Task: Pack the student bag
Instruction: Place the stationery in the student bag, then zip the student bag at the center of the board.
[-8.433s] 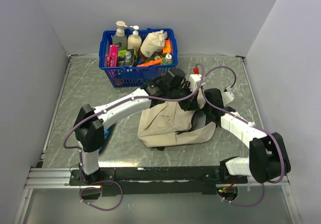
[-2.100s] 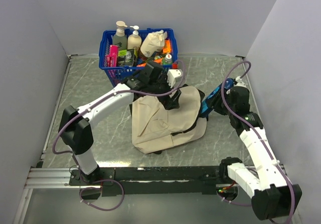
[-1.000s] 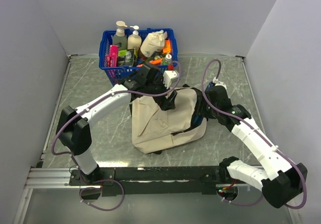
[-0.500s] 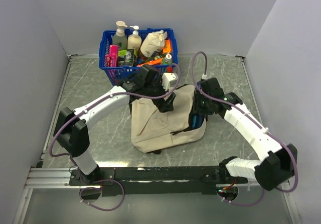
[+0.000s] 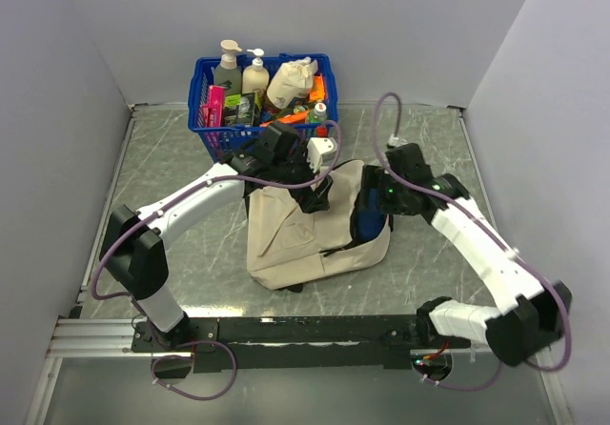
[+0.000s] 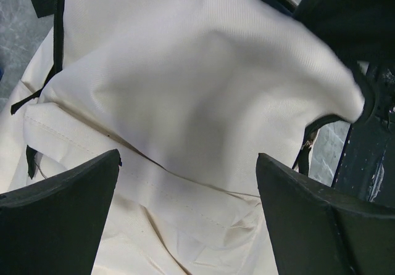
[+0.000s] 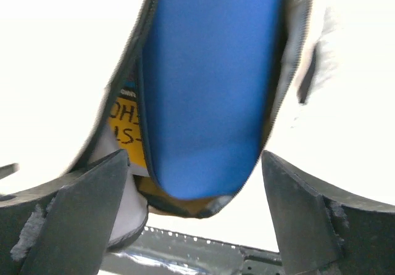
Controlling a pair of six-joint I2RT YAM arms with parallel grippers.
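Top external view: the student bag (image 5: 310, 239) lies flat near the middle of the grey marbled table (image 5: 162, 215), its cream body slumped and its dark zipper line running along the edge toward 3 o'clock. A blue basket (image 5: 221, 139) full of bottles and packets stands just beyond it at 12 o'clock, against the back wall. The left arm reaches in from 7 o'clock and ends over the bag's upper edge at 12 o'clock. The right arm reaches in from 4 o'clock and ends at the bag's zipper side.

Left wrist view: the left gripper (image 6: 188, 210) is released, jaws spread wide. Cream fabric of the bag fills the space between and beyond the fingers. No pinch on the cloth is visible. A black strap runs along the bag at 11 o'clock of this view, and dark parts of the other arm show at 2 o'clock.

Right wrist view: the right gripper (image 7: 194, 216) is released, jaws standing well apart. Between them a flat blue item (image 7: 210, 84) sits inside the open zipper mouth of the bag, with pale fabric on both sides. A yellow printed label (image 7: 126, 133) shows beside the blue item at 9 o'clock, deeper in the opening. Whether the right-hand finger touches the blue item cannot be told.
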